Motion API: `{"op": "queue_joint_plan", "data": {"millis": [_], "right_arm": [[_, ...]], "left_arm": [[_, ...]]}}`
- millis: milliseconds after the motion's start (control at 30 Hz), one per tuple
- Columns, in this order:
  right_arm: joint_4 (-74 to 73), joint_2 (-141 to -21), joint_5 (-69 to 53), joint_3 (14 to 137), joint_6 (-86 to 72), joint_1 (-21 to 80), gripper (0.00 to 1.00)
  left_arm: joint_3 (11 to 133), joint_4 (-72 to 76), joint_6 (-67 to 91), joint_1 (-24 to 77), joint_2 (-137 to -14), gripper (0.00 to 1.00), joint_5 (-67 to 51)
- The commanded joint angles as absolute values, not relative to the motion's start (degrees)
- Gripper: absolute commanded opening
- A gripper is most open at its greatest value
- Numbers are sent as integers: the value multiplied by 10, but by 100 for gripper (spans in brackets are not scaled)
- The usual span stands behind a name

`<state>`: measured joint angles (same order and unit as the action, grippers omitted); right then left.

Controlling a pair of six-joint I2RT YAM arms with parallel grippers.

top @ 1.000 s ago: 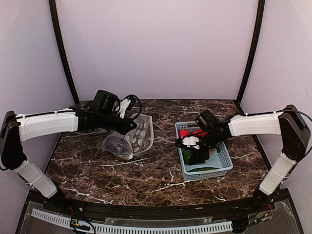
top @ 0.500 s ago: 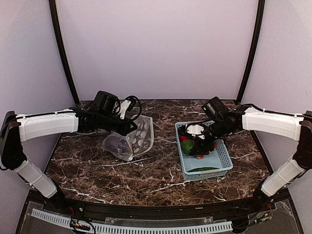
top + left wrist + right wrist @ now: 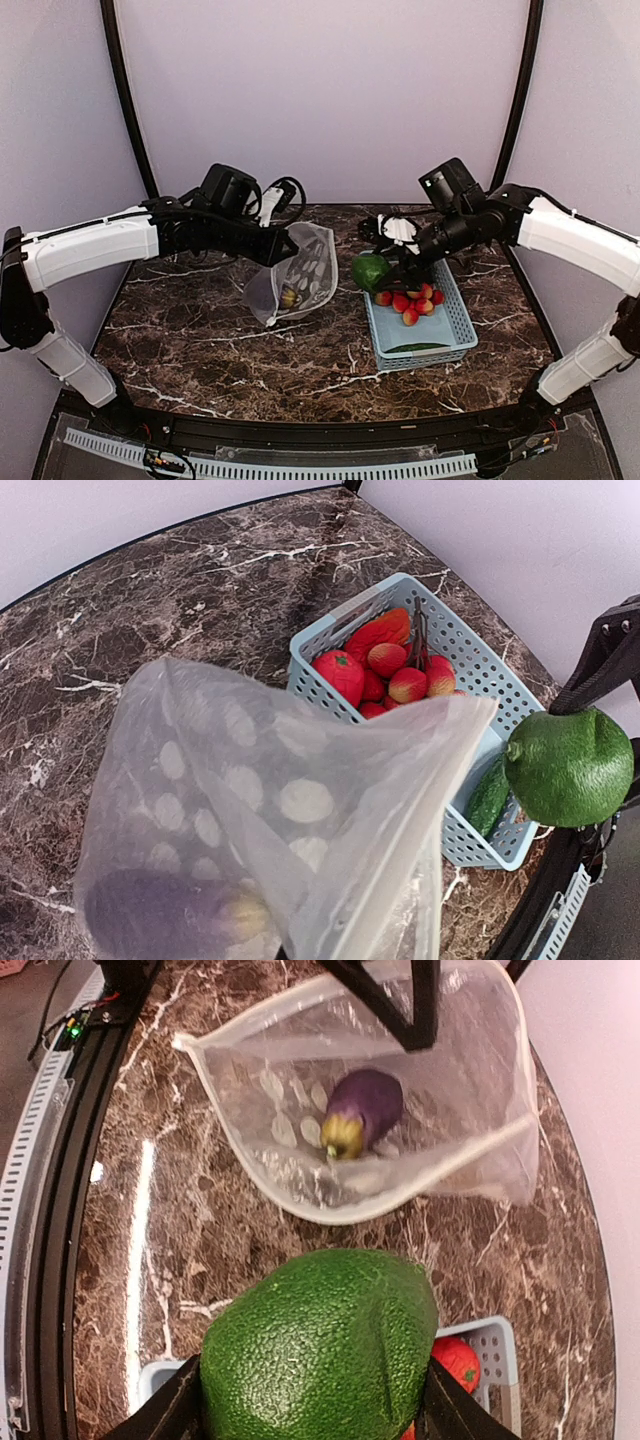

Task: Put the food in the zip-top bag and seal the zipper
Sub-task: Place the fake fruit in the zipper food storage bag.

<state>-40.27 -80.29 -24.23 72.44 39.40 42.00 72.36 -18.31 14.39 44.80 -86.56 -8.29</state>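
Observation:
The zip-top bag (image 3: 305,272) hangs from my left gripper (image 3: 283,247), which is shut on its upper mouth edge. The mouth faces the basket and gapes open (image 3: 370,1110). A purple eggplant (image 3: 362,1108) lies inside the bag (image 3: 160,915). The whitish zipper strip (image 3: 330,1210) runs along the lower lip; I see a white slider at the mouth's lower front corner. My right gripper (image 3: 372,272) is shut on a round green fruit (image 3: 320,1345), held in the air between bag and basket. It also shows in the left wrist view (image 3: 570,767). Red pieces (image 3: 410,298) and a cucumber (image 3: 415,347) lie in the basket.
The light-blue slotted basket (image 3: 420,362) stands right of centre on the dark marble table, and its near wall shows in the left wrist view (image 3: 330,635). Purple walls and black corner posts close off the back and sides.
My right gripper lifted the green fruit out of the basket and carried it left toward the bag. My left arm raised the bag and shifted it right, mouth toward the basket.

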Motion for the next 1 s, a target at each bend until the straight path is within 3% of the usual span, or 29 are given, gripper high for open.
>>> {"op": "queue_joint_plan", "data": {"millis": [0,433,967], "right_arm": [[-405,-801,-272,791,371,462,53],[-407,-870,-303,860,342,518,53],[-353,-940,-191,882,287,519,55]], "left_arm": [[787,-267,163,475,-879,1,-37],[773,-238,261,492,-866,1,-55],[706,-137,348,500,-836,1,-94]]}}
